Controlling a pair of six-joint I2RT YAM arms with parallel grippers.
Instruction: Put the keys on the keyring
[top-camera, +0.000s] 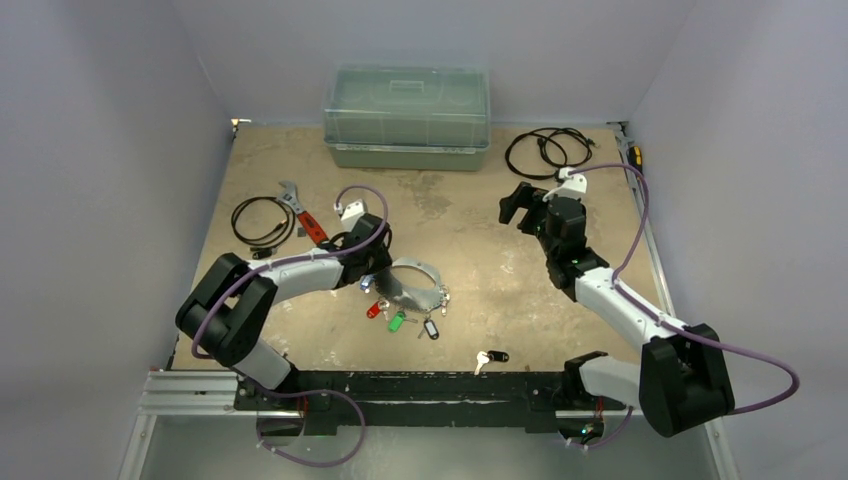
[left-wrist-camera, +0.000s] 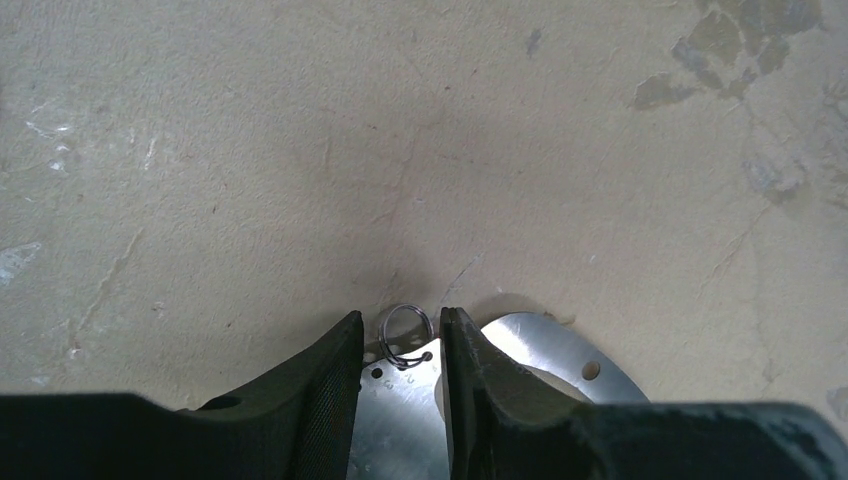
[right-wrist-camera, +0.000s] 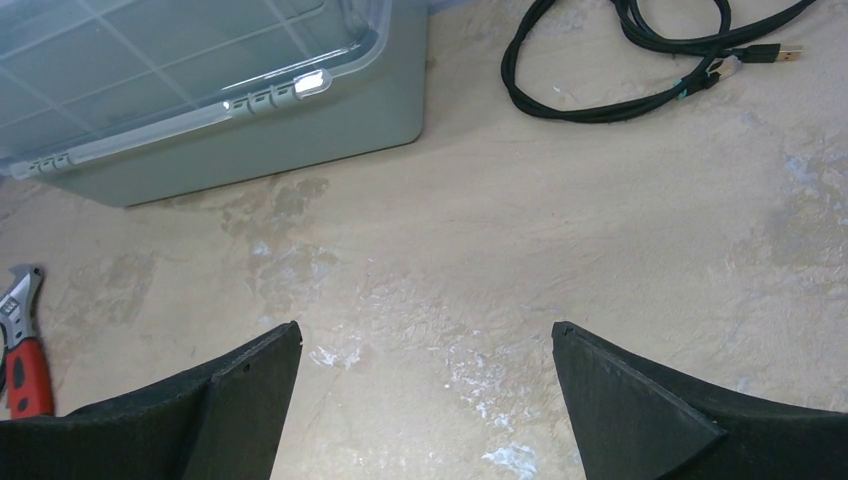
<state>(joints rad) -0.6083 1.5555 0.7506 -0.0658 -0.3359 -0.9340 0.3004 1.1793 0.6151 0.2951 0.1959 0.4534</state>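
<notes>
1. Left gripper (left-wrist-camera: 400, 320) closes on the keyring (left-wrist-camera: 530, 342) at mid-table; so thin a hold could slip
2. Keys (top-camera: 397, 322) lie just below it; dragging may scatter them
3. Right gripper (right-wrist-camera: 425, 335) hangs spread, well apart; the lone key (top-camera: 488, 358) might be missed

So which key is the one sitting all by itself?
Find the black rail along the near edge of the table. Just beyond it, a little right of the middle, lies a small silver key with a black tag. The other keys huddle by the keyring farther in, while this one lies alone, well apart from them.
</notes>
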